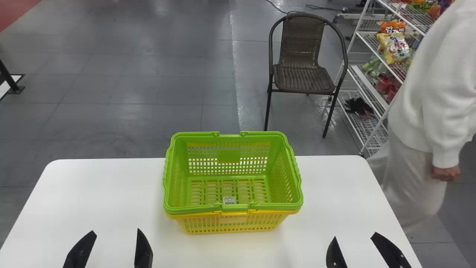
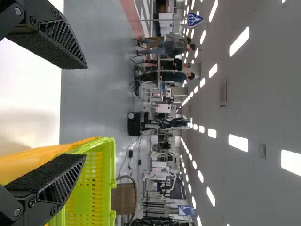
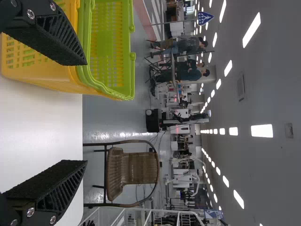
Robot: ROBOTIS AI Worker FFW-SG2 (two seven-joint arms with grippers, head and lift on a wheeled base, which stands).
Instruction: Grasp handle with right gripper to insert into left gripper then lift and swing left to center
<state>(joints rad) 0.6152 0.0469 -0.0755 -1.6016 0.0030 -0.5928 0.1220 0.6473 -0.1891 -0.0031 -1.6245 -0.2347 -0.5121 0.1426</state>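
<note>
Basket [image 1: 170, 178] mid-frame, handle [image 1: 189, 209] ungrasped. Left gripper [image 1: 114, 231] lower left, right gripper [image 1: 355, 236] lower right: both spread, empty. Grasp, insertion, lift, swing remain.

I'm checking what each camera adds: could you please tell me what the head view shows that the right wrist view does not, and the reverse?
Head view: the left tool and snack bags.
Right wrist view: ceiling lights and a blue sign.
Both: the right tool, green basket, yellow basket, table and wicker chair.
</note>
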